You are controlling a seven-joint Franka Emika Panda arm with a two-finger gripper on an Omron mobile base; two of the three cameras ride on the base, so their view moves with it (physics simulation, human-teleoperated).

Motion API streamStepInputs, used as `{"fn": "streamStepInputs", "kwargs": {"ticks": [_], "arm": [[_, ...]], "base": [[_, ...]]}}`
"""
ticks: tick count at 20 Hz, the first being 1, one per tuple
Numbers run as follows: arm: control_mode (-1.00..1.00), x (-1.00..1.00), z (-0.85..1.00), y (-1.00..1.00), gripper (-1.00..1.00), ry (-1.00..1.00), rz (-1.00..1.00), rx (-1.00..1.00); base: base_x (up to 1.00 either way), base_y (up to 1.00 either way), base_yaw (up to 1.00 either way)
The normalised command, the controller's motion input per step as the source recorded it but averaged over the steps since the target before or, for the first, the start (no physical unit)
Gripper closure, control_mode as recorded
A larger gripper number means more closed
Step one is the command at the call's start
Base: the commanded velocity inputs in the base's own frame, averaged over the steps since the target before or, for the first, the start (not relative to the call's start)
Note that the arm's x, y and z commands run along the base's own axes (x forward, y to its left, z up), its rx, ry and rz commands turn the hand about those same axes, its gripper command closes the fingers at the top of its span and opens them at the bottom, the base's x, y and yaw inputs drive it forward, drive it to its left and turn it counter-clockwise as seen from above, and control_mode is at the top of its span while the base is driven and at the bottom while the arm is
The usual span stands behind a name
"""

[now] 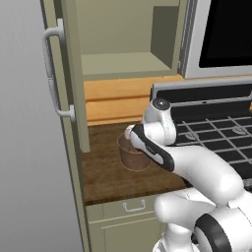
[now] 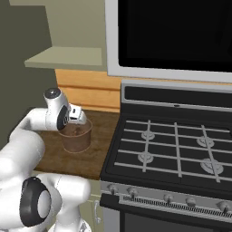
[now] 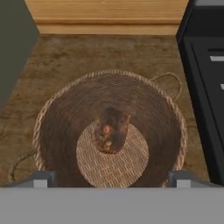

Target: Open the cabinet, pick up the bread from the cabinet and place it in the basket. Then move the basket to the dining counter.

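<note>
1. The cabinet [image 1: 69,98] stands with its door swung open, so the opening step looks done.
2. The bread [image 3: 111,130] lies on the woven bottom of the basket [image 3: 57,127], directly below and between the fingers [image 3: 112,178]; picking and placing look finished too.
3. The basket stands on the short dark wood surface [image 1: 106,172] beside the stove [image 2: 181,145], below the open cabinet shelf. It has not been carried anywhere, so the move to the dining counter is what remains.
4. In the hand view the two finger tips stand far apart, one near each side of the basket's rim, just above it. They are spread wide and hold nothing; the bread lies loose below them and touches neither tip.
5. Whether the tips touch the rim I cannot tell; they seem to hang just over it.
6. My judgement: the next step is to take the basket by its wall or rim, which calls for one tip inside and one outside.
</note>
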Motion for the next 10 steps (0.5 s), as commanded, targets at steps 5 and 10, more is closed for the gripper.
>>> {"fn": "streamStepInputs", "kwargs": {"ticks": [5,10], "arm": [[-1.00,0.25,0.02,-0.34,-1.00,0.00,-0.08,0.03],[-1.00,0.00,-0.05,-0.14,-1.00,0.12,-0.16,0.00]], "base": [[0.00,0.00,0.00],[0.00,0.00,0.00]]}}
